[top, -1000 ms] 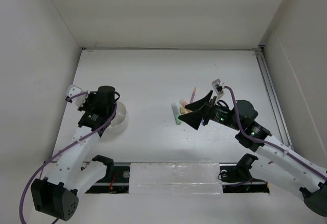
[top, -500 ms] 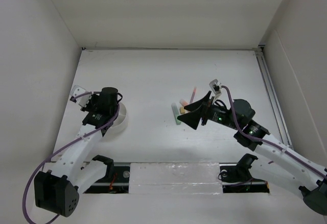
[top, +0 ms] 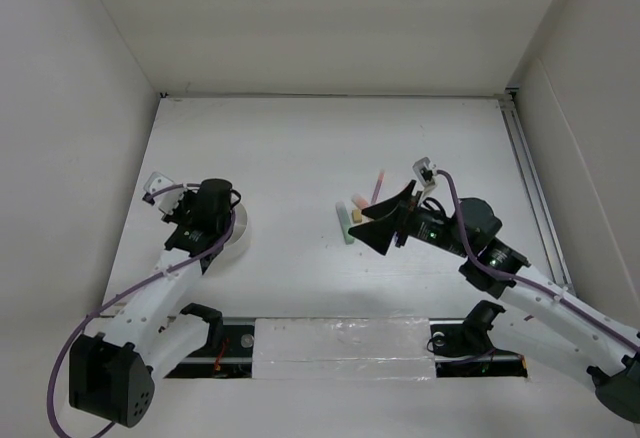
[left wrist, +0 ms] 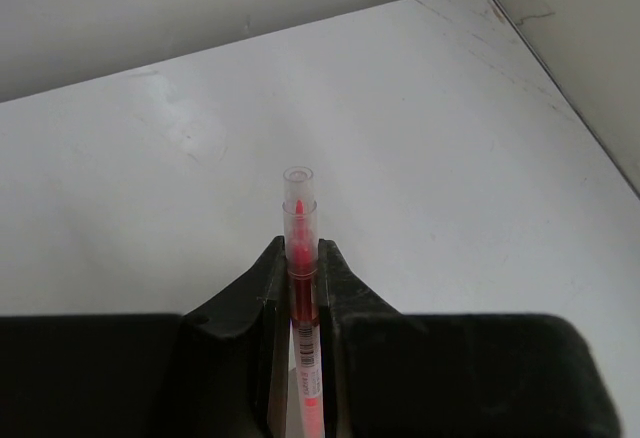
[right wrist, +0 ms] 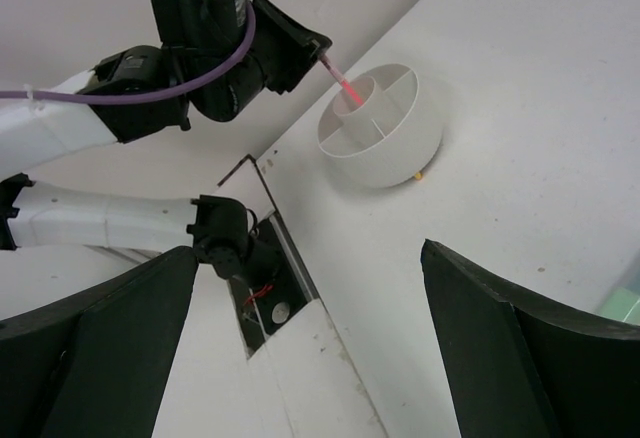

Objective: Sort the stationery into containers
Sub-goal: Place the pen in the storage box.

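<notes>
Since 1 second ago the left gripper (left wrist: 300, 253) has come down slightly above the white tub (right wrist: 385, 148). It is clamped on 1 red pen (left wrist: 299, 213), whose tip points into the tub's central cup and is apparently not yet released. The right gripper (right wrist: 310, 353) hangs wide open and holds nothing, beside the loose stationery (top: 349, 223) at mid-frame, so most of the sorting looks undone.

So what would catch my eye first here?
The left tool is shut on a thin red pen, angled down toward the middle cup of the round white tub on the left of the table. Further right, the right tool hangs wide open beside a few coloured markers.
</notes>
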Robot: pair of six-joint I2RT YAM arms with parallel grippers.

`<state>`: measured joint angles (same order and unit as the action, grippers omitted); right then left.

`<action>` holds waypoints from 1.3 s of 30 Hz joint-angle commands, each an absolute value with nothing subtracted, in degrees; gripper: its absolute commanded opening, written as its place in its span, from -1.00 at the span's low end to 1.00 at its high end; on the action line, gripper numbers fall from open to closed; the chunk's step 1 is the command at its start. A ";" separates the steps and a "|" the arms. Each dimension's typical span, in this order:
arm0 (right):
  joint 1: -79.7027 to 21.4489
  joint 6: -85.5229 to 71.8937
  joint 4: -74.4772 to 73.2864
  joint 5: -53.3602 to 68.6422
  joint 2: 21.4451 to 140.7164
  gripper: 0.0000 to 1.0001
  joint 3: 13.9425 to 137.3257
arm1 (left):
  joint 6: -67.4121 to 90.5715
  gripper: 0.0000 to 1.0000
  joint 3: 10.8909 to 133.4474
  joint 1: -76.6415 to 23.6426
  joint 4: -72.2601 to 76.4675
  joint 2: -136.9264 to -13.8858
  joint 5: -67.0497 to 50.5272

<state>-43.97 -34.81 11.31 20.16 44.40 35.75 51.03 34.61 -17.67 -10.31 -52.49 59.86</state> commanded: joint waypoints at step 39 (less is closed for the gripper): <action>-45.53 -36.47 16.08 15.29 46.31 1.00 32.95 | 45.60 1.00 28.91 -21.00 -3.15 -37.35 51.67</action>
<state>-45.08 -36.86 12.67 16.43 45.15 31.66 43.83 28.62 -19.27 -1.83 -38.22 49.10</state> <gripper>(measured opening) 0.999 0.997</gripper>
